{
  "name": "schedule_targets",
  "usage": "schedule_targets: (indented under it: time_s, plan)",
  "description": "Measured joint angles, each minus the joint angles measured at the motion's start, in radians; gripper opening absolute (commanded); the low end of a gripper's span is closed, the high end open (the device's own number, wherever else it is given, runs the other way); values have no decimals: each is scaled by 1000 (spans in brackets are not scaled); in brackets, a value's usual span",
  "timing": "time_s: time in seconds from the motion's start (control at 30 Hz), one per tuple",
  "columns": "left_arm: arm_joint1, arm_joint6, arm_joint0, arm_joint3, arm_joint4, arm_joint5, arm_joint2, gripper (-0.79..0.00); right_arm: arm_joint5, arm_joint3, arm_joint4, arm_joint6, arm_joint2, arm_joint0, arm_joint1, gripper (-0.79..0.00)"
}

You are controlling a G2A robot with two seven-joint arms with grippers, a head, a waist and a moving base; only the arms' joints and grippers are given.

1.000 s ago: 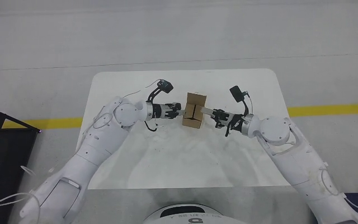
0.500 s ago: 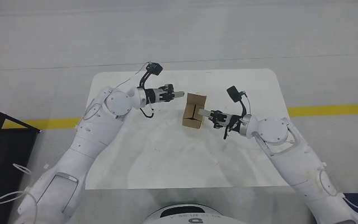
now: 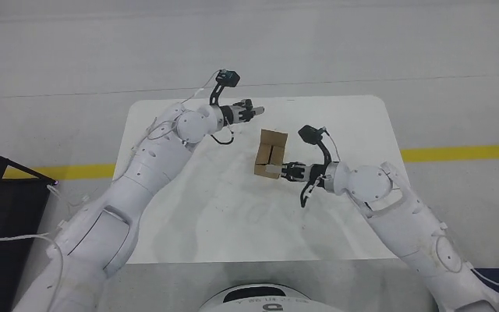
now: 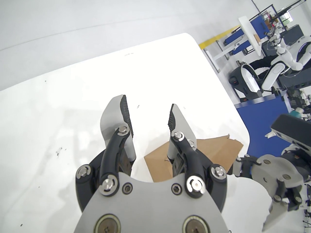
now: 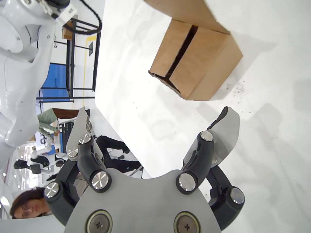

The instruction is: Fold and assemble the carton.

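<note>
Roughly in the middle of the table [image 3: 195, 226]: brown carton [image 3: 270, 154], two closed flaps meeting at a dark seam on top, one flap sticking out loose. Right gripper [image 5: 153, 111] low over the table, just beside the carton's near corner, fingers spread wide, grasping nothing. Left gripper [image 4: 148, 103] above the table's far side, apart from the carton, fingers parted, likewise holding nothing.

A robotics lab hall: other white robots [image 4: 249, 78] stand by blue-panelled benches [image 4: 262, 115], yellow line [image 3: 448, 154] on grey floor [image 3: 249, 47].
</note>
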Motion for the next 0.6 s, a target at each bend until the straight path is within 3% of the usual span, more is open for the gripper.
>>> schedule_targets:
  time_s: [0.1, 0.33, 0.6]
  plan:
    - [-21, -17, -10, 43, -22, -16, 20, -409, -7, 11, 8, 16, -17, 16, -5, 0]
    - [-54, -33, -26, 129, -26, -80, 47, -409, -166, 117, 129, 111, -58, 87, -22, 0]
    - [-65, -93, -37, 179, -61, -171, 34, -416, -125, 173, 154, 101, -115, 147, -44, 0]
